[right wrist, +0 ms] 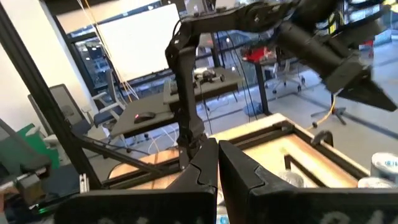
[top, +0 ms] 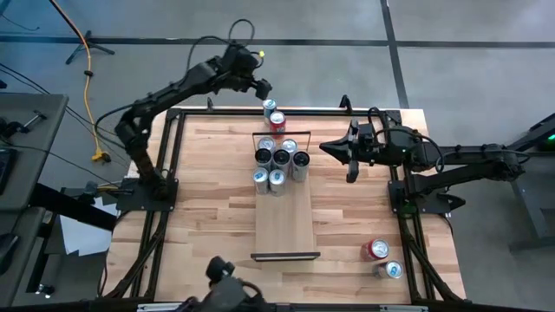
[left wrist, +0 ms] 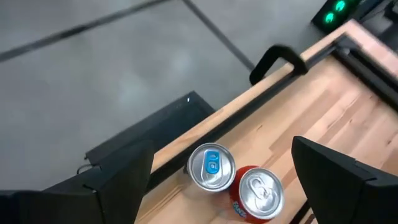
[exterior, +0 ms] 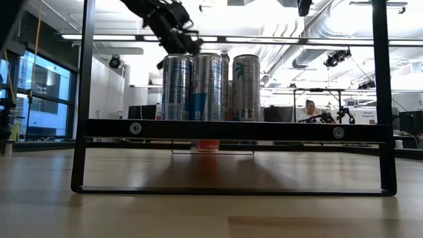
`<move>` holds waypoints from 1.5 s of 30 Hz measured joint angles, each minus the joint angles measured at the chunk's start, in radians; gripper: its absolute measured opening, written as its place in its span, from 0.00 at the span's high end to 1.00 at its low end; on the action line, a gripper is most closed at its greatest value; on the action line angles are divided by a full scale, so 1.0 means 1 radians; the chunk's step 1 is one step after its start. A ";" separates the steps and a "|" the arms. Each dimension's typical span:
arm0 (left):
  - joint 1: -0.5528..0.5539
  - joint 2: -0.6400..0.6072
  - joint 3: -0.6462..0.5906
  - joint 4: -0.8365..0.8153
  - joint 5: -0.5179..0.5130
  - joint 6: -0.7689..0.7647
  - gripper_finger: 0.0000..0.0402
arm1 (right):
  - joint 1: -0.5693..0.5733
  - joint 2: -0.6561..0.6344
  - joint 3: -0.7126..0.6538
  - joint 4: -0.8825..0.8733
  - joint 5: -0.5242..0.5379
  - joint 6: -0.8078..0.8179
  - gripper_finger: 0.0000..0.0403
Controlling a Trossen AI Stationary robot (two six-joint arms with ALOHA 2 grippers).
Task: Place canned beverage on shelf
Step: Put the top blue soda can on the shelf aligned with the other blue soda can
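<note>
Left gripper (top: 267,89) hovers open above two cans (top: 275,115) at top centre, beyond the shelf (top: 284,227); right gripper (top: 327,148) closed

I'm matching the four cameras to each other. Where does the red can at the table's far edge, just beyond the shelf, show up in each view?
High view: red can top centre, below the open left gripper.
Low view: only a red strip under the shelf's rail.
Left wrist view: bottom centre.
Right wrist view: cannot tell.
Shared landmark: the blue-topped can touching it.
</note>
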 joint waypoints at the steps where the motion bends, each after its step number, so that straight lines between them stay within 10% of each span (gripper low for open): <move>1: -0.004 0.024 0.019 -0.006 0.000 -0.001 0.15 | 0.000 0.000 0.000 -0.011 0.000 0.007 1.00; 45: -0.043 0.280 0.047 0.010 -0.064 0.000 0.15 | 0.000 0.000 0.000 -0.037 0.000 0.008 1.00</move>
